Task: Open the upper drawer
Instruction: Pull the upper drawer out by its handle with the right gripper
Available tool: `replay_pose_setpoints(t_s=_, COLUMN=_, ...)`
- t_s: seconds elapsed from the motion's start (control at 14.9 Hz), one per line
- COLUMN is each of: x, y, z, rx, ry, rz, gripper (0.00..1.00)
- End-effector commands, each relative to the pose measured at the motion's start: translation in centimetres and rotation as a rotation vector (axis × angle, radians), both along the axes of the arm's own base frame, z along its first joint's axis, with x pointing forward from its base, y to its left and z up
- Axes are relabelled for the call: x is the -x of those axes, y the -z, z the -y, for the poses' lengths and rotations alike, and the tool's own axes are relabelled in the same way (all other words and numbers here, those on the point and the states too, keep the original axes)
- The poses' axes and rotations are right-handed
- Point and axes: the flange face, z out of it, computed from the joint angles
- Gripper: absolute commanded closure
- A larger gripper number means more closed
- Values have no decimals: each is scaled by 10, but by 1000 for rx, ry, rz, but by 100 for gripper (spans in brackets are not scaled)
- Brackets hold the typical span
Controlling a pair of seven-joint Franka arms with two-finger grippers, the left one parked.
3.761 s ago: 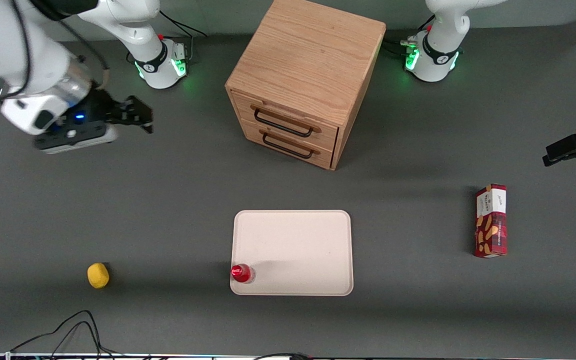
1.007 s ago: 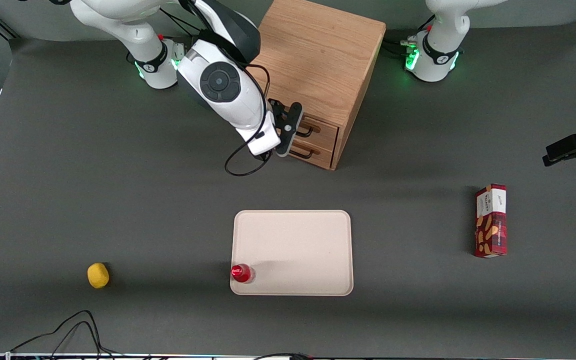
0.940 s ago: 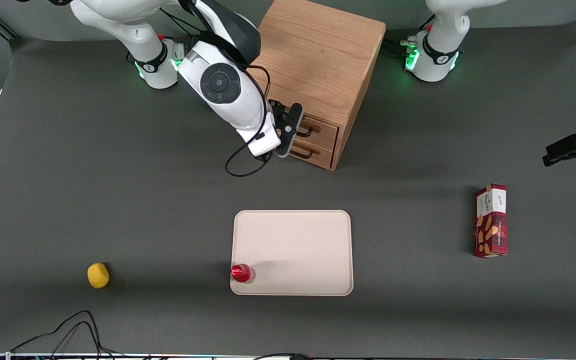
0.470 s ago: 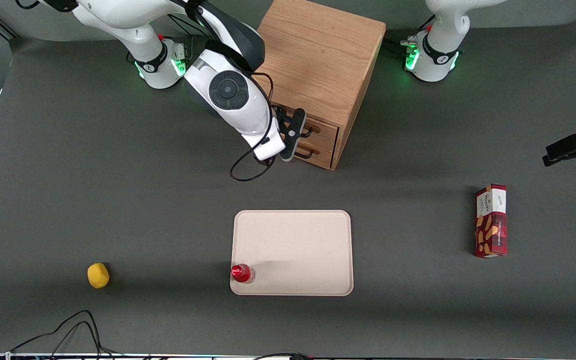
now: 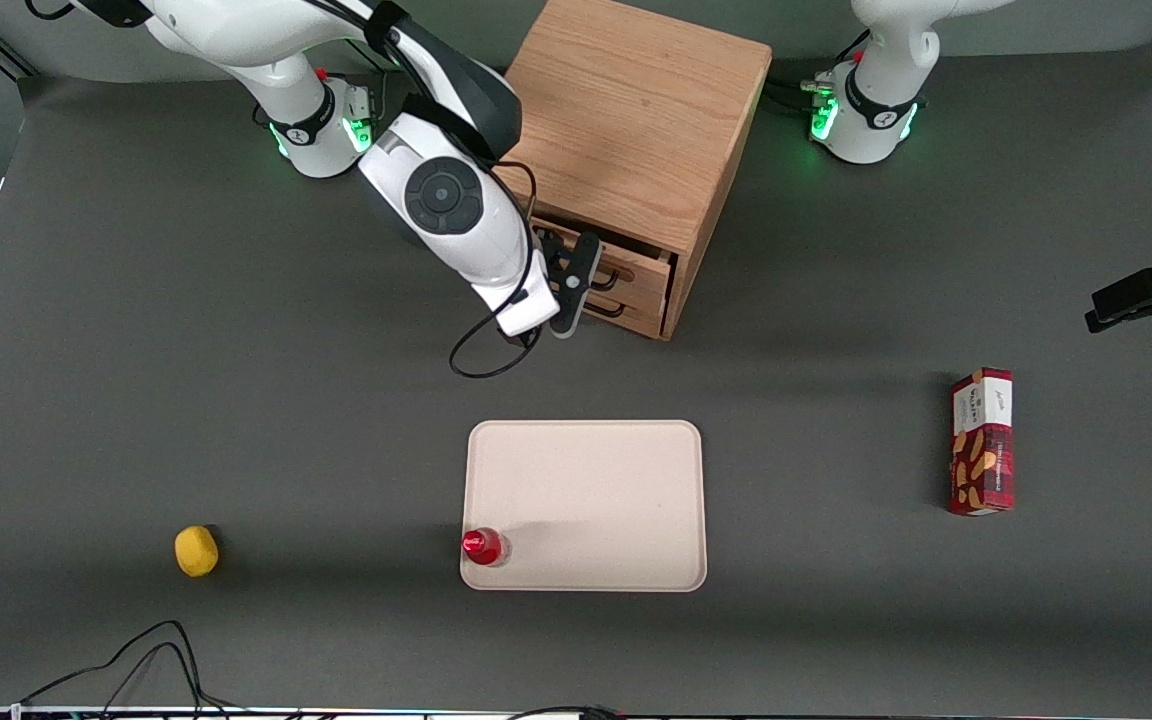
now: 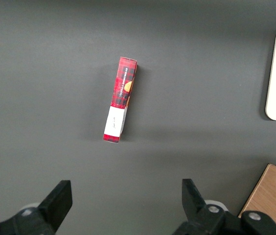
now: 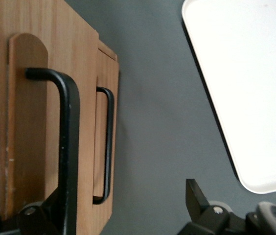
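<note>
Your gripper [image 5: 576, 280] hangs open around the upper drawer [image 5: 636, 268]'s handle [image 7: 69, 147], gripping nothing, so pulling now could slip off.

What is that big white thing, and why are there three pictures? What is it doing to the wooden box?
The white thing is a robot arm. At its end is a gripper, two black fingers that work like a hand.

One picture looks down at the whole table. The other two come from small cameras on the arms' wrists, so they show things close up.

The wooden box is a cabinet with two drawers. The gripper is at the upper drawer, which sticks out a little. Close up, the fingers are open, with one right beside the drawer's black handle. It holds nothing.

On the table lie a pale tray with a red-capped bottle in its corner, a yellow lump and a red box.
</note>
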Motion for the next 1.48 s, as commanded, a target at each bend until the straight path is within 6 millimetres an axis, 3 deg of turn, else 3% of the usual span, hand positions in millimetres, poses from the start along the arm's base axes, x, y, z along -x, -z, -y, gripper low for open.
replay_pose_setpoints(t_s=0.0, x=-20, y=-2, z=7, rx=-10, ry=-2, rz=28, gripper=0)
replay_pose_setpoints(t_s=0.2, x=-43, y=-9, z=18, rx=-26, ry=41, rz=47, gripper=0)
replay_pose_setpoints(t_s=0.87, x=-94, y=-15, z=53, rx=-55, ry=99, rz=121, gripper=0)
replay_pose_setpoints(t_s=1.41, x=-124, y=-3, z=74, rx=-75, ry=125, rz=174, gripper=0)
